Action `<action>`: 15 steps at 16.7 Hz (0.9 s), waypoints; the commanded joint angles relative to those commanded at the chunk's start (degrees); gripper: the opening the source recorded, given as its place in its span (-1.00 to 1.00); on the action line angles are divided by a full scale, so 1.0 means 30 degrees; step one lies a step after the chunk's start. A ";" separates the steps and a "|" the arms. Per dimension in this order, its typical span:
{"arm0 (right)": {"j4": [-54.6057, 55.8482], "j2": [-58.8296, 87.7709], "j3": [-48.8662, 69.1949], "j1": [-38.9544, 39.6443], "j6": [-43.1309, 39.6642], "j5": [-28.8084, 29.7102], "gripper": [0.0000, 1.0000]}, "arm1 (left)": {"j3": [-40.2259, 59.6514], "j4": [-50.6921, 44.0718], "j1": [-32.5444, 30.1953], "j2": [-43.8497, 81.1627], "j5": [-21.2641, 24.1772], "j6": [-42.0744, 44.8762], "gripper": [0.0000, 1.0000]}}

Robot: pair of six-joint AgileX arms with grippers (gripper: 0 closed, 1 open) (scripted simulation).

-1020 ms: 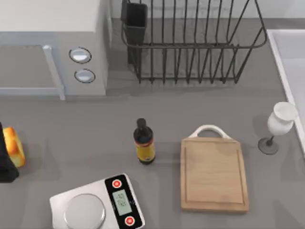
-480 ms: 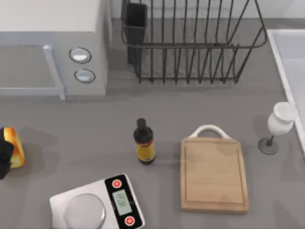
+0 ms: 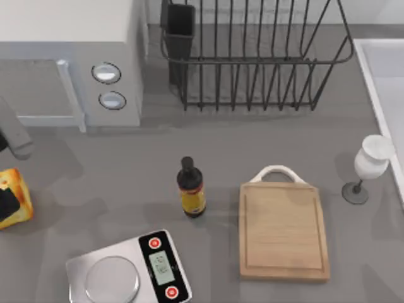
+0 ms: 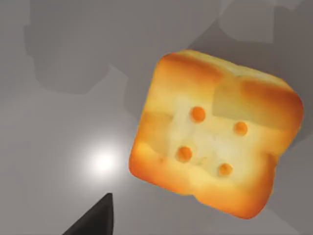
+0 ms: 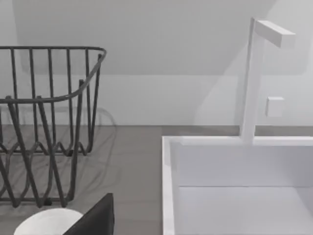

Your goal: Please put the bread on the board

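The left gripper [image 3: 5, 203] sits at the tabletop's [image 3: 113, 189] far left edge, a dark finger lying against the small golden-yellow chunk of bread with orange-brown crust [image 3: 16, 197]; whether it pinches the bread cannot be told; in the left wrist view the bread [image 4: 215, 132] fills the space just beyond a black fingertip. The rectangular light-wood cutting board with white arched handle [image 3: 284, 230] lies well apart from that gripper, beyond the small dark bottle [image 3: 190, 188] and the silver-and-black kitchen scale [image 3: 129, 271]; the bread is not on it. The right wrist view shows the black wire rack [image 5: 44, 122] and the white sink [image 5: 234, 176] ahead of the right arm.
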 joint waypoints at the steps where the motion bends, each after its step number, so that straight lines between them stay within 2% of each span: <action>1: 0.0000 0.0000 0.0000 0.0000 0.0000 0.0000 1.00 | 0.1018 -0.0835 0.0039 0.1367 0.0001 0.1030 1.00; 7: 0.0000 0.0000 0.0000 0.0000 0.0000 0.0000 1.00 | 0.5290 -0.3908 0.0191 0.6668 -0.0003 0.5165 1.00; 15: 0.0000 0.0000 0.0000 0.0000 0.0000 0.0000 1.00 | 0.5362 -0.3760 0.0133 0.7205 -0.0004 0.5458 1.00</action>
